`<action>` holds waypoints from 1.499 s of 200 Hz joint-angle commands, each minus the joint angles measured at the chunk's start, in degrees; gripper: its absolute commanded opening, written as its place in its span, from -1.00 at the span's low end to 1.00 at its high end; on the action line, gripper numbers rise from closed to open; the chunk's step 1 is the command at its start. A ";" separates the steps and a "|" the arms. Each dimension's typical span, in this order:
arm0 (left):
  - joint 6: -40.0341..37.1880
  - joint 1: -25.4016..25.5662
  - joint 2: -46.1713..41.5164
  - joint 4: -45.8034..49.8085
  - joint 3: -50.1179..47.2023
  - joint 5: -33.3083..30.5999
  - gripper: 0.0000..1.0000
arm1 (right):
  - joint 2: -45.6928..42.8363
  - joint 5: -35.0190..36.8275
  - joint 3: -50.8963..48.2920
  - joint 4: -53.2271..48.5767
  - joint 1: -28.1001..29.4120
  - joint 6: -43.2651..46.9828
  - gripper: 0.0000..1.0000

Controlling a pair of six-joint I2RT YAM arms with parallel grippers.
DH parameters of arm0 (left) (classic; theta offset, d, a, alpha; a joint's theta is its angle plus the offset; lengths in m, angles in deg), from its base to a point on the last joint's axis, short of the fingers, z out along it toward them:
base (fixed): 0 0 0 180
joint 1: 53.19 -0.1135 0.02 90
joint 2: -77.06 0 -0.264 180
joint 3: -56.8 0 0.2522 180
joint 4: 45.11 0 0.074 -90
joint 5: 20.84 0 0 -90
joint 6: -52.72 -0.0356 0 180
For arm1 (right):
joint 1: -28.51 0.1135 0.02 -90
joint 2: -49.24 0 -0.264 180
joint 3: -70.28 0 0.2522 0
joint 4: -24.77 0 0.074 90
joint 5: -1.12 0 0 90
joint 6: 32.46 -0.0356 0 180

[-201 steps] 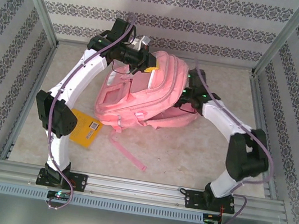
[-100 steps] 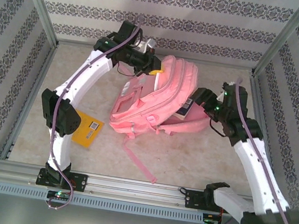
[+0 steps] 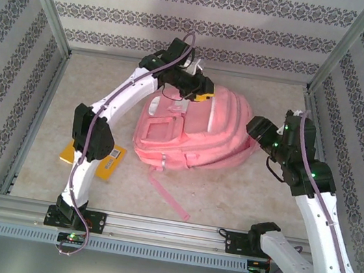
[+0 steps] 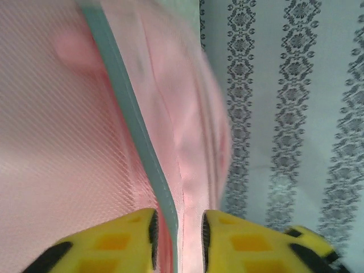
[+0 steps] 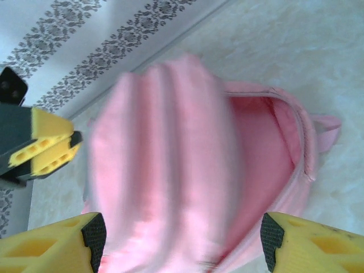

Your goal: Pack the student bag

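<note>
From overhead I see the large pink fabric backpack (image 3: 209,137) lying flat mid-table, front pockets up, with a loose pink strap (image 3: 169,193) trailing toward the near edge. My left gripper (image 3: 201,92) sits at the bag's far edge, yellow fingertips against the fabric. My right gripper (image 3: 258,129) is just beside its right side. A flat yellow book (image 3: 109,166) lies to the left, partly under the left arm's elbow.

The student bag (image 5: 165,170) looks blurred; the left arm (image 3: 92,136) half covers a yellow card (image 3: 115,158)
</note>
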 commanded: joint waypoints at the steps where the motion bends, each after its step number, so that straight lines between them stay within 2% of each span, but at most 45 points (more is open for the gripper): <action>1: -2.93 -0.54 -4.07 2.13 1.91 -4.71 -0.15 | 0.40 -2.52 3.07 -1.08 3.38 4.09 0.46; 23: -4.17 -1.96 -13.92 3.18 -8.22 -11.09 0.00 | 1.97 -2.21 4.61 -1.28 8.85 7.11 0.45; 50: 3.21 -6.52 -31.39 -0.94 -29.67 -20.30 0.10 | 7.46 -3.98 6.26 0.21 16.60 9.67 0.44; 77: 9.33 -13.92 -45.83 2.54 -47.45 -26.37 0.28 | 17.22 -6.11 10.92 0.65 24.12 12.00 0.44; 90: 11.46 -18.22 -51.77 5.43 -54.83 -29.05 0.49 | 22.17 -5.92 13.98 -0.24 27.19 13.19 0.44; 101: 13.53 -22.03 -56.07 6.74 -60.74 -29.20 0.62 | 25.47 -5.47 16.28 -1.12 28.77 13.63 0.44; 117: 16.04 -26.15 -60.19 9.65 -67.68 -30.60 0.69 | 28.63 -5.11 17.96 -1.47 29.77 12.57 0.43; 135: 17.27 -27.06 -62.33 11.90 -72.88 -33.92 0.81 | 30.15 -4.68 17.90 -1.53 29.92 11.18 0.44; 163: 19.24 -28.62 -64.84 11.24 -80.71 -35.66 0.85 | 30.01 -5.42 15.65 -1.47 29.89 10.27 0.45; 212: 22.51 -28.78 -65.64 6.71 -89.83 -34.74 0.95 | 29.09 -6.29 11.45 -1.38 29.52 9.52 0.46; 258: 23.83 -28.78 -62.33 -1.62 -96.11 -31.93 0.94 | 30.25 -7.64 11.67 -1.99 29.03 10.07 0.46; 300: 23.58 -28.17 -59.11 -1.47 -96.29 -29.73 0.83 | 31.48 -7.12 12.79 -2.61 29.04 10.73 0.43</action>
